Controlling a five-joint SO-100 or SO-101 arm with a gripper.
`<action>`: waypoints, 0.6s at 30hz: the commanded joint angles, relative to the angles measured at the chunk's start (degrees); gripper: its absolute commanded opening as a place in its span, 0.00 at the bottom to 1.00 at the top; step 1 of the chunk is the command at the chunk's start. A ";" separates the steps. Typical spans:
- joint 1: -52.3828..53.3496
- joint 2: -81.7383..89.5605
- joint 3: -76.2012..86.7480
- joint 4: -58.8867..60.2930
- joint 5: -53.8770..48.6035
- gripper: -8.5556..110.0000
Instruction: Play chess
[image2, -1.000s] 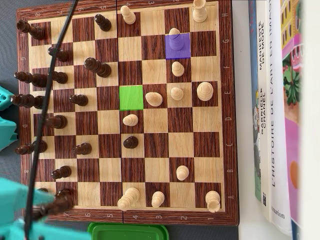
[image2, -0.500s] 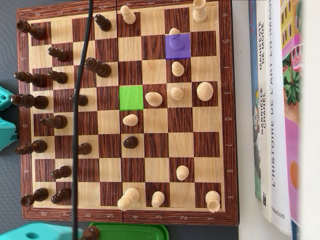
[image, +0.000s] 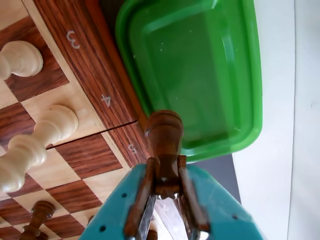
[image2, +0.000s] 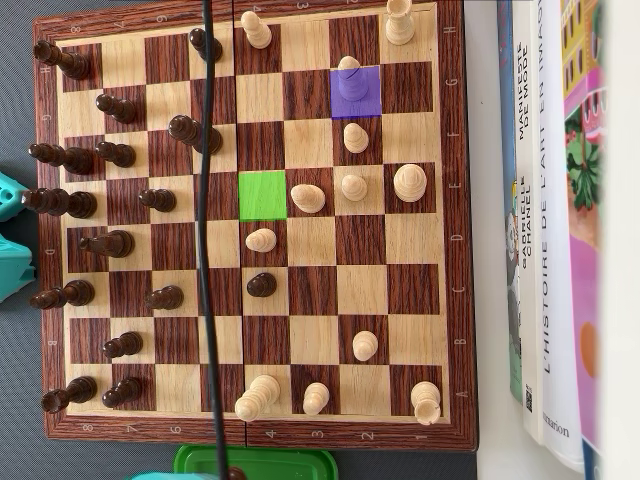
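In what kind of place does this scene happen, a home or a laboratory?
Probably a home desk or hobby corner, not a laboratory: a folding wooden chessboard with carved pieces, illustrated paperback books lying beside it, and a green plastic food-box lid.

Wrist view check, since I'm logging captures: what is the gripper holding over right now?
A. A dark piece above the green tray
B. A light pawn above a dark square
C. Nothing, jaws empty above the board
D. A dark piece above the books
A. In the wrist view the gripper is clamped on a dark piece whose base overlaps the green tray beside the chessboard.
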 joint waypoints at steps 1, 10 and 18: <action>-0.26 -0.88 -4.04 -0.26 -0.35 0.08; -1.23 -2.72 -4.13 -0.62 -0.35 0.10; -1.05 -2.72 -4.13 -0.62 -0.35 0.13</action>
